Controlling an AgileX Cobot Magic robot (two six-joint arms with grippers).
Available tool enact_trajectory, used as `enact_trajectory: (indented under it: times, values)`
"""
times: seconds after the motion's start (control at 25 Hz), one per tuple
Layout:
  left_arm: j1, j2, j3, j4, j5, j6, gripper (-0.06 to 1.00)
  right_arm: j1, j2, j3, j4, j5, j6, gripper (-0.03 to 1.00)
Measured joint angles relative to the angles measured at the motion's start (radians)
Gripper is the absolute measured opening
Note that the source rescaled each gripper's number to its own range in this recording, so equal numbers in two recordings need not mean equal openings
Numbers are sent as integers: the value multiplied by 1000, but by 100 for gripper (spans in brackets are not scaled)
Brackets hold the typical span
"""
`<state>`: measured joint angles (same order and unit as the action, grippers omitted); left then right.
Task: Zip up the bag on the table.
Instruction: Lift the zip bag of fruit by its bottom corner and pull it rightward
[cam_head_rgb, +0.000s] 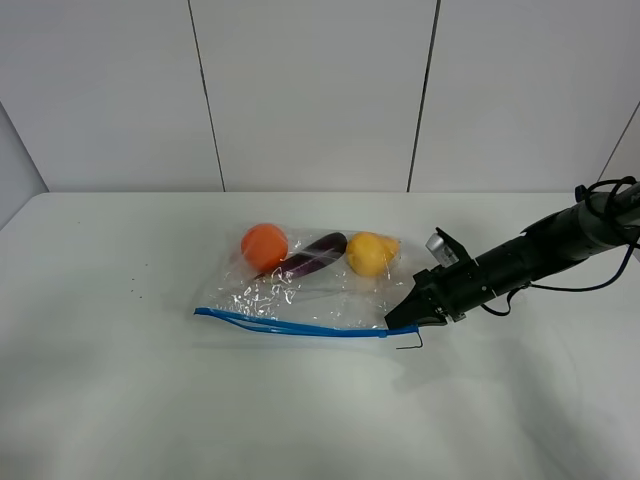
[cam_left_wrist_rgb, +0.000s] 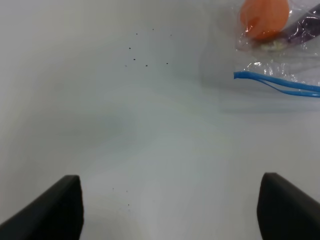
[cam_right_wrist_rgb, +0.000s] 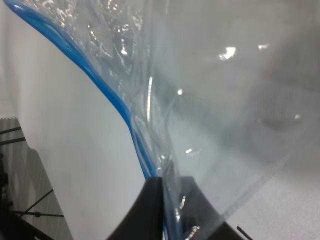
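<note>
Closure is the step in hand, and judging by the strip it is barely begun. The bag (cam_head_rgb: 300, 290) lies flat near the middle of the table (cam_head_rgb: 120, 400), with its blue zipper strip (cam_head_rgb: 290, 327) along the near edge in the high view. An orange fruit (cam_head_rgb: 264, 245), a purple vegetable (cam_head_rgb: 315, 253) and a yellow fruit (cam_head_rgb: 368, 253) are bunched at the far side. Over the strip's left stretch the two blue tracks run apart, so the mouth reads as open there.

The right gripper (cam_head_rgb: 400, 318) is clenched on the strip's right end. Its wrist view shows the dark fingers (cam_right_wrist_rgb: 150, 210) pinching clear film and blue track together. The left gripper (cam_left_wrist_rgb: 172, 205) hangs released, jaws wide, over bare table, well apart from the strip's left end.

Whether the zipper has a slider cannot be told. If it has none, the tracks likely need pressing together along the whole length. That calls for one end held as an anchor and the strip kept taut and low against the table. The film looks slippery and crinkly, so a firm pinch on the blue band itself seems safer than one on the plastic beside it. Lifting the bag could let the produce roll and pull the mouth wider.
</note>
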<state>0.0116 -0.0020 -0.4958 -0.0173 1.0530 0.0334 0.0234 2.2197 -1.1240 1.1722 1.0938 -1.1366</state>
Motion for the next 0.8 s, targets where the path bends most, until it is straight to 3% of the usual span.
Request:
enact_trajectory:
  times: [0.32, 0.48, 0.8]
  values:
    - [0, 0, 0, 0, 0, 0, 100, 0, 0, -1, 1, 4, 0, 0]
    - [0, 0, 0, 0, 0, 0, 100, 0, 0, -11, 42, 73, 14, 0]
    - [0, 0, 0, 0, 0, 0, 100, 1, -17, -107, 95, 112, 184, 0]
